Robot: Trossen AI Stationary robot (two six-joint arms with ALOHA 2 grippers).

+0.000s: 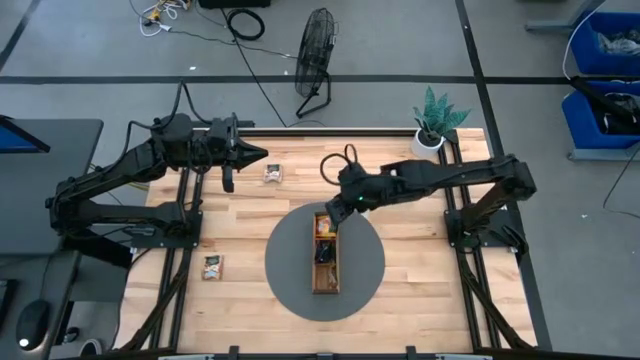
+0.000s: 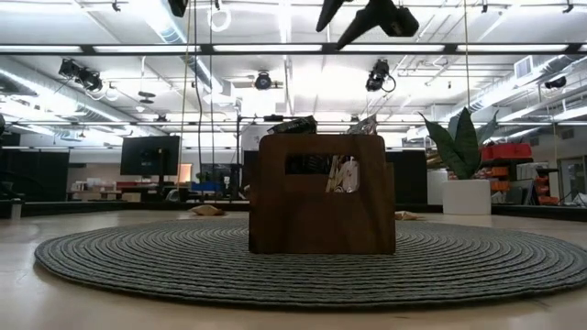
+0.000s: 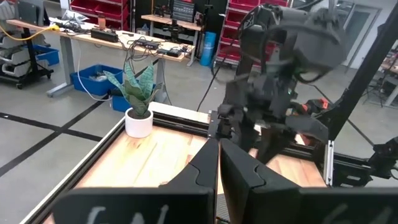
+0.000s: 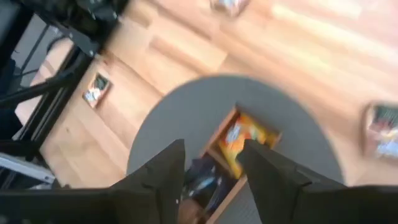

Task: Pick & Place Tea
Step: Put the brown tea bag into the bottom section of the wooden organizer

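From the low view I only get the tray's (image 2: 321,194) end wall, so whatever sits in the compartments behind it is mostly hidden. The right gripper is cut off by that view's upper edge. On the right wrist view everything's smeared: the orange sachet (image 4: 245,138) in the tray's end compartment is a blur, and the dark contents next to it I can't make out. The packet (image 4: 385,127) is cropped at the frame edge. Up top, the sachet (image 1: 212,266) is too small to read
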